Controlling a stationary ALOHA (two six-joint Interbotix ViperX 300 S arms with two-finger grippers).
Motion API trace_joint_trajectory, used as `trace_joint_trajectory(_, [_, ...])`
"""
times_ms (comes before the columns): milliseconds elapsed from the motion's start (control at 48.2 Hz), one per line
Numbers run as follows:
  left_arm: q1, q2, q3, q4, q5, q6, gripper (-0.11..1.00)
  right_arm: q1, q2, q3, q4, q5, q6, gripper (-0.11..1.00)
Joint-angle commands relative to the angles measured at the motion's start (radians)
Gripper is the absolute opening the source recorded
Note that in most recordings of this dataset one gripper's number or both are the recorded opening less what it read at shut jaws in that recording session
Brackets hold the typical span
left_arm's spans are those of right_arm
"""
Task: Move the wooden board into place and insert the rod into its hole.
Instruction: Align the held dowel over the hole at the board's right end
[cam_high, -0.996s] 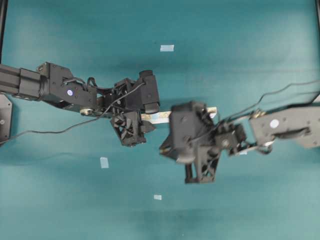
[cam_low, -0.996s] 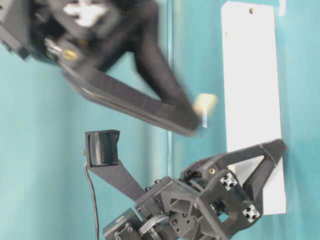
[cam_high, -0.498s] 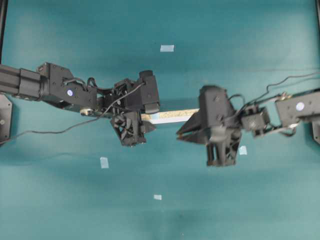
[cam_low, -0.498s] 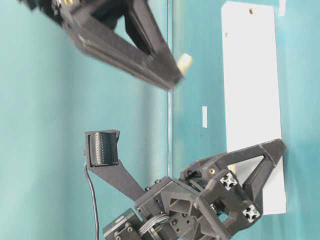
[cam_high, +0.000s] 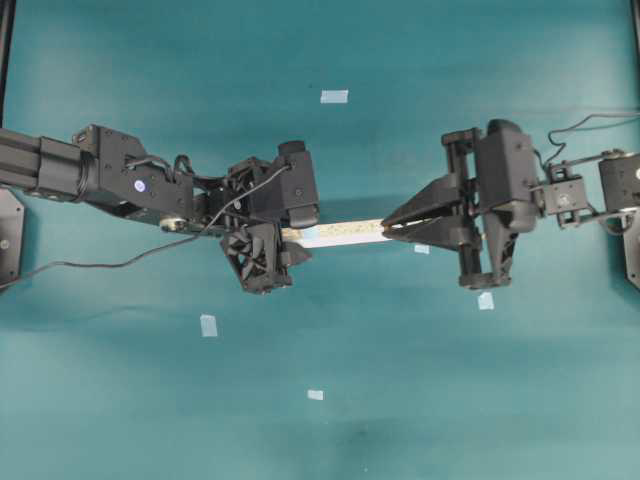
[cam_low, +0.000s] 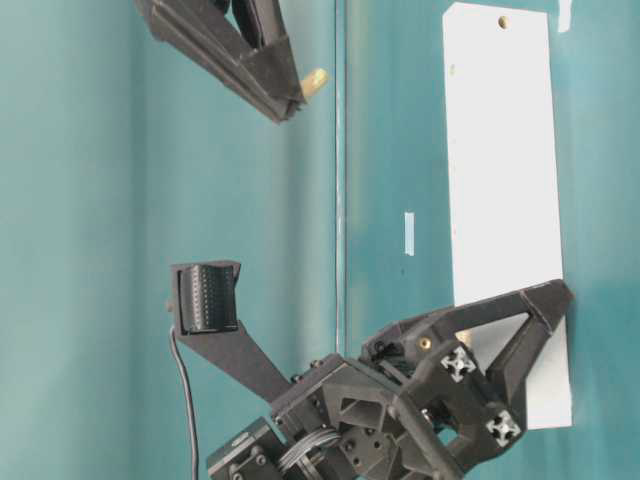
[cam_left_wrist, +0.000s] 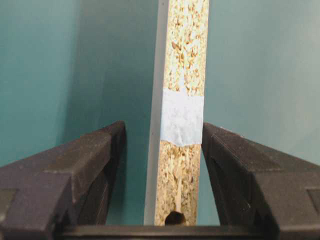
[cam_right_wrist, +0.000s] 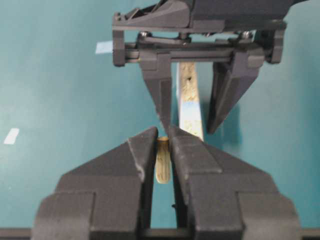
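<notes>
Right wrist view, nearest first: right gripper (cam_right_wrist: 162, 145) pinches the rod (cam_right_wrist: 162, 165), cream dowel clamped between both fingers, tip poking forward. Just beyond it lies the wooden board (cam_right_wrist: 190, 100) with its blue patch, and past that the left gripper (cam_right_wrist: 192, 107) straddles the board, jaws apart, one finger on each side; cannot tell whether the pads touch it.

Left wrist view: board (cam_left_wrist: 185, 75) stands on edge between the wide fingers, a gap visible on at least the left side. Dark hole (cam_left_wrist: 175, 218) sits at the very bottom of that view, partly cut off.

Overhead: right gripper (cam_high: 392, 222) tips sit at the board's (cam_high: 345, 232) right end, left gripper (cam_high: 290, 238) at its left end.

Risks, judged: the board looks loosely held, so a push from the rod could tip or slide it. The rod sits off-axis to the hole, so a jam or dropped dowel is likely.

Hidden: the hole is not visible overhead; the table-level view crops most of the right arm.
</notes>
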Motion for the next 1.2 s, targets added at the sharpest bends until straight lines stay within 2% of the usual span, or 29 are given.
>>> trace_joint_trajectory(0, [-0.002,-0.035,-0.006,0.000,-0.005,-0.002,0.61,-0.026,-0.018,0.017,-0.002,-0.083,-0.017,0.10])
trace_joint_trajectory(394, [-0.002,-0.037,-0.006,-0.002,-0.006,-0.005,0.61,-0.140,0.005,0.198,0.015,-0.489,-0.100,0.10])
trace_joint_trajectory(539, [-0.002,-0.037,-0.008,0.000,-0.006,-0.005,0.61,-0.155,0.048,0.262,0.052,-0.615,-0.146,0.10])
trace_joint_trajectory(622, [-0.002,-0.035,-0.008,0.000,-0.006,-0.005,0.61,-0.153,0.078,0.275,0.074,-0.664,-0.173,0.10])
trace_joint_trajectory(809, [-0.002,-0.035,-0.006,0.000,-0.008,-0.003,0.61,-0.153,0.158,0.250,0.077,-0.712,-0.210,0.10])
trace_joint_trajectory(1182, [-0.002,-0.037,-0.005,0.000,-0.008,-0.003,0.61,-0.153,0.350,0.201,0.071,-0.845,-0.213,0.10])
